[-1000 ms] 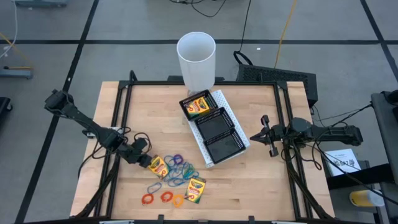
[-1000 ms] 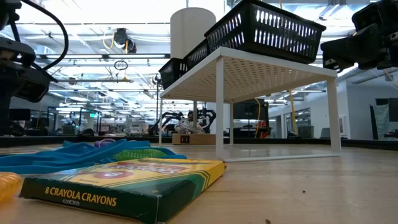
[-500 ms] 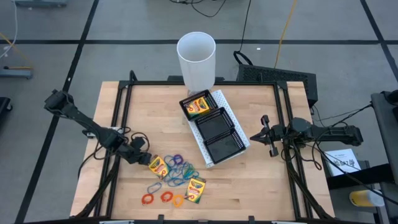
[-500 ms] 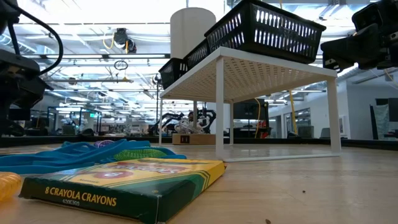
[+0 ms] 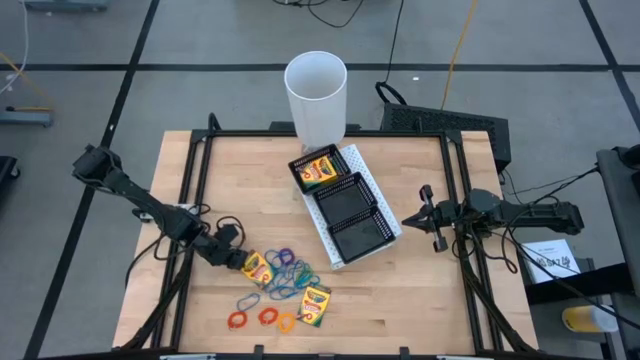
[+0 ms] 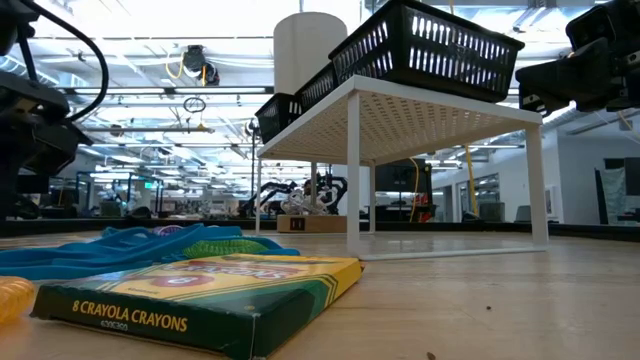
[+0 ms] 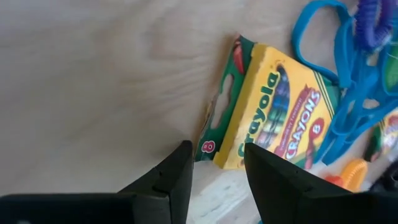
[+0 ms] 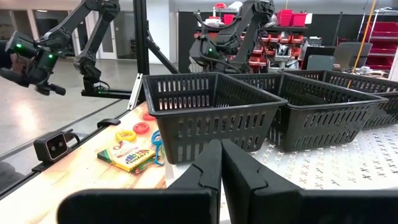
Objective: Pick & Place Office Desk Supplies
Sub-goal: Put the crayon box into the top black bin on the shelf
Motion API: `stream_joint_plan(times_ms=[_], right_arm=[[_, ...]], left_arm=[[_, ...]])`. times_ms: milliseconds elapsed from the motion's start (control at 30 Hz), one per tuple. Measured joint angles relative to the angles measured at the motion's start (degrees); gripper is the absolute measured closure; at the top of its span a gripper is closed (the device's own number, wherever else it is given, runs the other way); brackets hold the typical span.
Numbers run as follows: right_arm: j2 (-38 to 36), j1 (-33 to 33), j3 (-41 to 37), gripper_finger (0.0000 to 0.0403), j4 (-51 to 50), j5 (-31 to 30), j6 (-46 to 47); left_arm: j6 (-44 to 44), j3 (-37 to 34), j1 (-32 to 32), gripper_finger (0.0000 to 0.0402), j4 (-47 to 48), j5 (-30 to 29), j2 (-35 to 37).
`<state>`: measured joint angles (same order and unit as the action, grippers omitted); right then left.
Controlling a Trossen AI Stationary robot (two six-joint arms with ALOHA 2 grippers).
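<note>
Step in hand, as I read it: pickup of a crayon box; I have the left hand point(image 5: 233, 257) low over the table point(image 5: 250, 190), right at the near end of the crayon box point(image 5: 255, 268) that lies beside the pile of rubber bands point(image 5: 283, 272); in the left wrist view the fingers point(image 7: 166, 180) stand parted with the box's short edge point(image 7: 264, 112) just beyond the gap, box flat on the wood, nothing gripped yet.

Second loose crayon box point(image 5: 316, 303) lies nearer the table's front edge, past the bands; one box point(image 5: 320, 169) already sits in the tray point(image 5: 352, 212) compartment nearest the white cup point(image 5: 316, 95); the other two compartments look bare.

Right hand point(image 5: 428, 216) waits just beside the tray's right side, clenched on nothing.

Next move, my judgement: ease the left hand forward so the fingers straddle the box end, then close and lift; risk is pushing the box into the bands instead of catching it.
</note>
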<state>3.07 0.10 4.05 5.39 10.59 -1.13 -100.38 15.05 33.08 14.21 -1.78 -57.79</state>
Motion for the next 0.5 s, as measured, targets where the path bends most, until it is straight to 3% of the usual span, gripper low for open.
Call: stream_joint_plan(times_ms=[500], right_arm=[[0.0, -0.01, 0.0, 0.0403, 0.0, 0.0, 0.0]], left_arm=[[4.94, -0.06, 0.02, 0.025, -4.29, 0.02, -0.12]])
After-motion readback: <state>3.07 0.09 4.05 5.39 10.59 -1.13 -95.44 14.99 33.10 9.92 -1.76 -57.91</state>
